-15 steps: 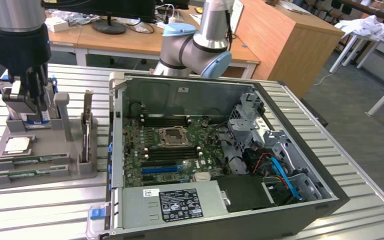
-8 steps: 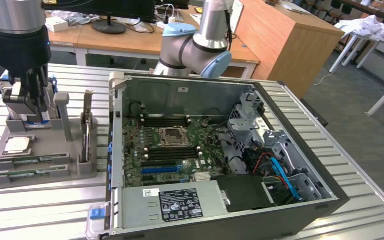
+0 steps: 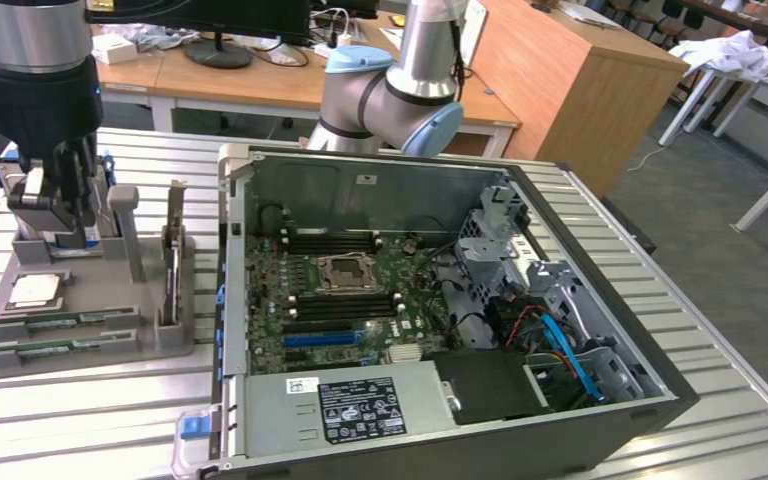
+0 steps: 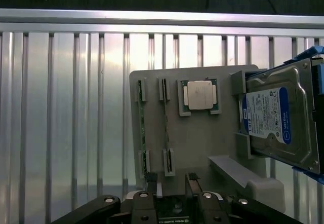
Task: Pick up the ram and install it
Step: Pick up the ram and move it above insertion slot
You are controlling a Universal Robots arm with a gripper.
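Over the tray [image 3: 157, 340], exterior view's left: jaws part open, holding nothing.
Ram [image 3: 61, 320]: two sticks in the tray's near slots, edge-on from the wrist.
Cut off: hard drive [image 4: 273, 117].
Counter [image 3: 77, 420]: slatted metal; wooden desks [image 3: 558, 80] beyond.

Bright, diffuse room light fell across the slatted metal table [image 3: 744, 440], and its ribs showed pale streaks of glare in the wrist view. Soft shadow dimmed the inside of the open computer case [image 3: 357, 190]. Shadows elsewhere were faint.
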